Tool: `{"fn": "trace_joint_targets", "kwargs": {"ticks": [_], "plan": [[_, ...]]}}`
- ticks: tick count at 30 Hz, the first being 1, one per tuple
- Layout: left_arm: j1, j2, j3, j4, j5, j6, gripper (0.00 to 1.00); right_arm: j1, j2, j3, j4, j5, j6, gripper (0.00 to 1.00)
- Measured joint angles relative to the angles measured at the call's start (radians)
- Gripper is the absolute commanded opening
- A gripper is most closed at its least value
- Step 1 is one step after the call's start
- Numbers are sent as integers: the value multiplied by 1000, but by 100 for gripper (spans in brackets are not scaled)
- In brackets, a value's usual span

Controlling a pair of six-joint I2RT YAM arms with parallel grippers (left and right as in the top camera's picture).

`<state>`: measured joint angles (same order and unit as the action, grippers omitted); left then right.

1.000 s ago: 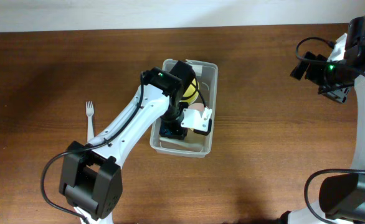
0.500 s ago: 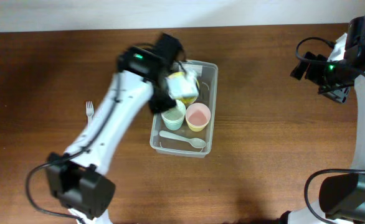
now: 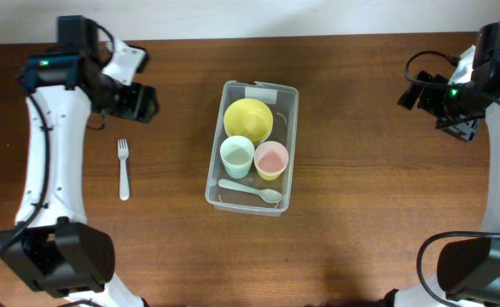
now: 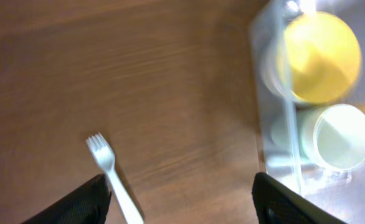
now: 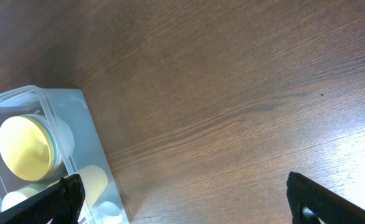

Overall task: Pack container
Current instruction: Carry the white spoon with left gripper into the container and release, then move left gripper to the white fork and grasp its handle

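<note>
The clear container (image 3: 286, 147) stands mid-table. It holds a yellow bowl (image 3: 248, 120), a pale green cup (image 3: 236, 157), a pink cup (image 3: 271, 160) and a white spoon (image 3: 250, 190). It also shows in the left wrist view (image 4: 271, 134) and the right wrist view (image 5: 83, 134). A white fork (image 3: 124, 168) lies on the table left of it, also in the left wrist view (image 4: 113, 177). My left gripper (image 3: 139, 102) is open and empty, above the fork at the far left. My right gripper (image 3: 433, 98) is open and empty at the far right.
The brown wooden table (image 3: 361, 213) meets a white wall at the back edge. Nothing else lies on it.
My left arm has swung out of the container to the far left and let go of the white spoon, which now sits in the container. The right arm has not moved.
</note>
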<state>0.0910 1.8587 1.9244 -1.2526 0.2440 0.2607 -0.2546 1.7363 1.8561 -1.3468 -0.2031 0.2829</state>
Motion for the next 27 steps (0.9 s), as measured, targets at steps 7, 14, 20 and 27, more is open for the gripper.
{"fn": "trace_joint_targets", "kwargs": {"ticks": [7, 14, 20, 27], "plan": [[51, 44, -14, 5, -140, -199, 76, 0, 0, 0, 0, 0, 1, 99], [50, 250, -70, 12, -199, -258, 66, 0, 0, 0, 0, 0, 0, 99], [71, 413, -85, -3, -212, -301, 63, 0, 0, 0, 0, 0, 0, 99], [90, 423, -96, 10, -245, -311, 63, 0, 0, 0, 0, 0, 0, 99]]}}
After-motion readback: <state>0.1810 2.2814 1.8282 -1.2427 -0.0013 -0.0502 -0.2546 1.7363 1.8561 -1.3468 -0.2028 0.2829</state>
